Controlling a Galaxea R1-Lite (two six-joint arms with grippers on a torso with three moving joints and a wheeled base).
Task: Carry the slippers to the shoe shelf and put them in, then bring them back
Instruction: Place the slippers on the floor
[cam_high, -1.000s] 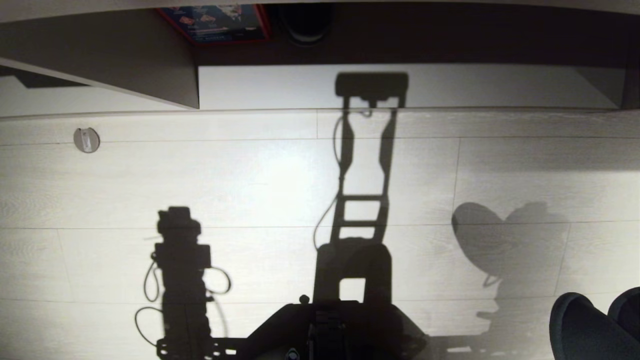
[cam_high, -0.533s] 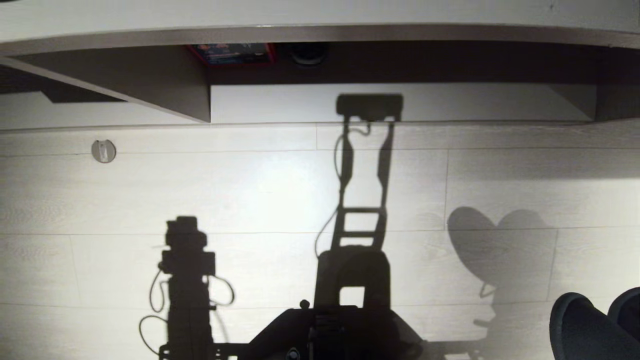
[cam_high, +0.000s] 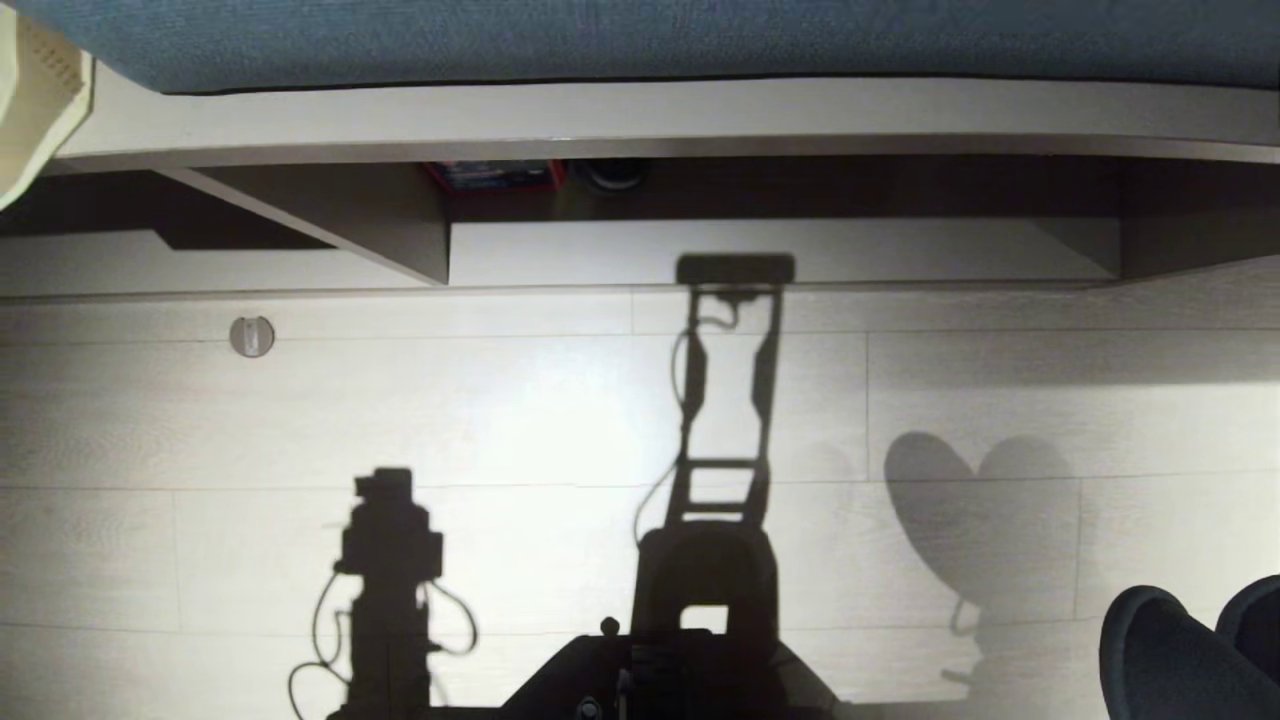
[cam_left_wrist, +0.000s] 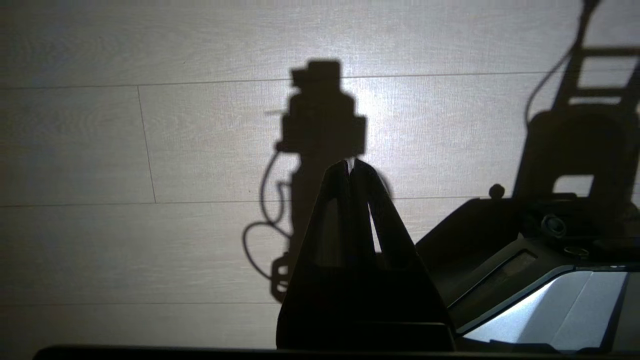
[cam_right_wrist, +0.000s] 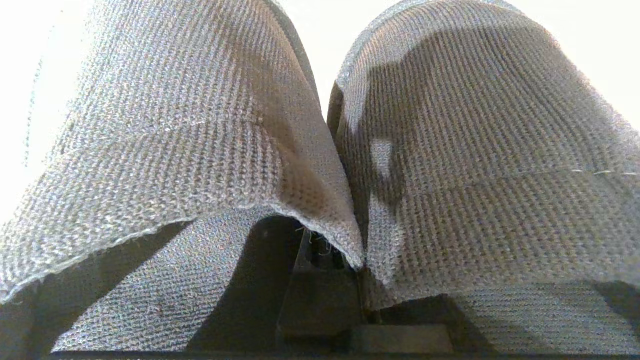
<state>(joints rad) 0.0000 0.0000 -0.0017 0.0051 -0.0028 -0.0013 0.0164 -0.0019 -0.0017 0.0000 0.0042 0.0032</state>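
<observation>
Slippers (cam_right_wrist: 450, 165), two of them side by side, sit right at the right gripper (cam_right_wrist: 327, 280), which pinches their inner edges together; in the head view they show near right. One shoe shelf (cam_high: 620, 250) stands far across the floor (cam_high: 520, 400). Left gripper (cam_left_wrist: 351, 172) hangs over bare floor, fingers pressed together, holding nothing.

The slippers (cam_right_wrist: 320, 150) are a pair of dark grey-blue knit fabric, closed and rounded at the toe, open at the back. They hang side by side, inner edges pressed together, toes pointing away from the right claw (cam_right_wrist: 330, 260), which is pinched shut on those inner edges. The shoe shelf (cam_high: 700, 250) is a low, wide cubby of pale boards with a dark back and a slanted divider; the slippers are well apart from it, above the floor. Deep inside it something dark, perhaps a shoe, shows dimly.
</observation>
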